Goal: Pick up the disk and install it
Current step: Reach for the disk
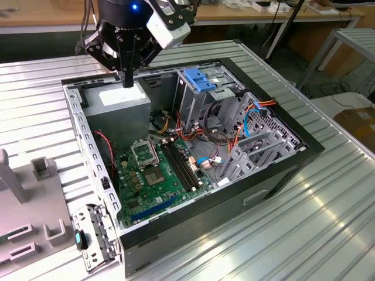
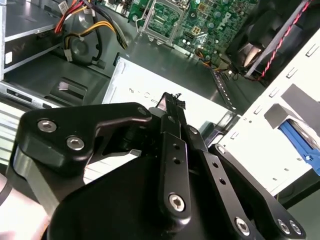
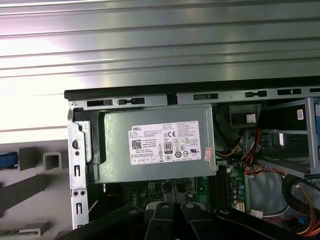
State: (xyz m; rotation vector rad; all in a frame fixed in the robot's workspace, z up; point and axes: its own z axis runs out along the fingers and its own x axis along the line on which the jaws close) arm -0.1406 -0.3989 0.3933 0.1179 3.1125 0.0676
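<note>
My gripper (image 1: 127,81) hangs over the back corner of the open computer case (image 1: 275,170), just above the grey power-supply box (image 1: 120,105). Its black fingers (image 2: 171,104) are pressed together, shut, with nothing between them. A strip of blue plastic (image 2: 300,142) shows beside a grey fixture block in the second wrist view. A similar blue edge (image 3: 7,160) shows in the first wrist view. I cannot tell whether either belongs to the disk. The box's white sticker (image 3: 165,142) sits straight under the wrist.
Inside the case lie the green motherboard (image 1: 158,175), bundled cables (image 1: 258,114) and a metal drive cage topped by a blue latch plate (image 1: 199,79). A grey fixture (image 1: 29,205) with upright posts stands on the ribbed table at the exterior view's left.
</note>
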